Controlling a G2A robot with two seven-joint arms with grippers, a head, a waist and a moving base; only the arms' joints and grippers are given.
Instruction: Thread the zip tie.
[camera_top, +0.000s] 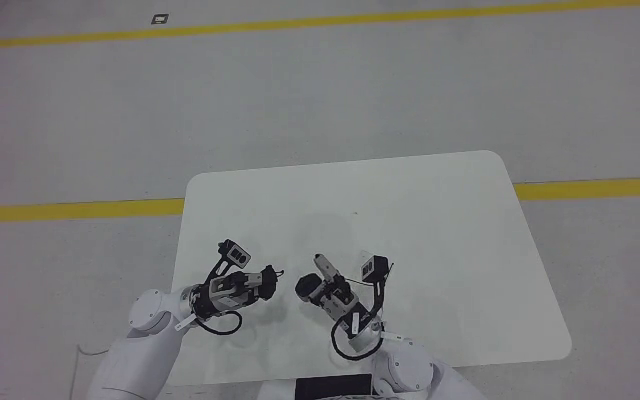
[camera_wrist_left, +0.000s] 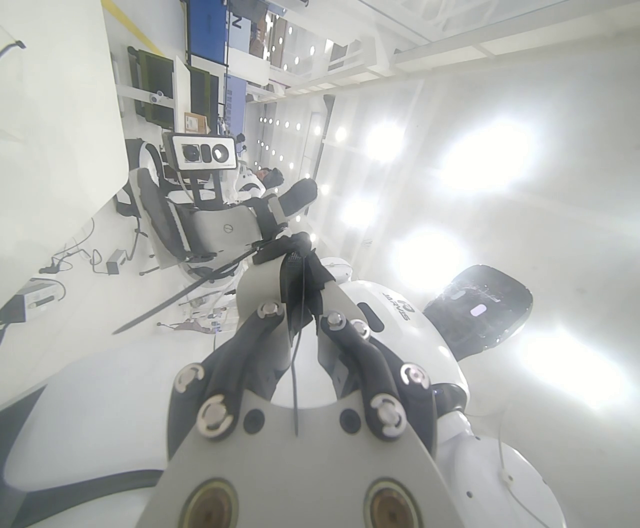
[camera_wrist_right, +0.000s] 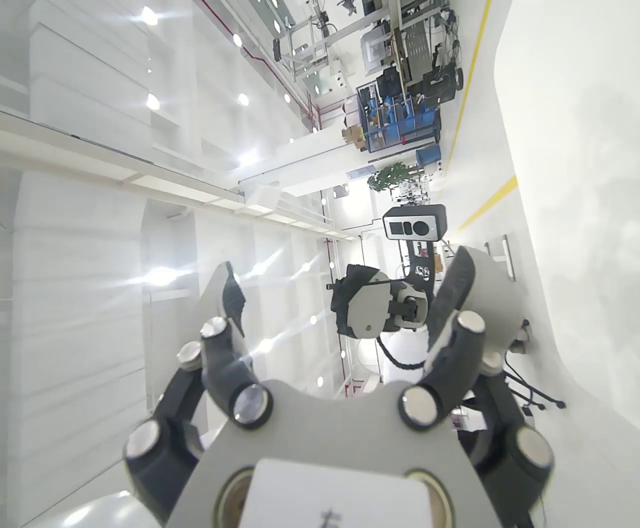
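Pinches zip tie (camera_wrist_left: 185, 291) tight in left gripper (camera_wrist_left: 302, 272), up off the table (camera_top: 450, 200), w/ long strap poking out sideways, prob. to leave a free end to grab. Holds right gripper (camera_wrist_right: 345, 265) spread wide & empty, facing the left one close by, prob. ready to take the strap & feed it thru the head. Can't tell where the head sits. Finds no readable writing on the tie.

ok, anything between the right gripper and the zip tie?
Nothing visible. The right gripper is open and faces the left gripper, which is shut on the zip tie. Between them is just open air above the table.
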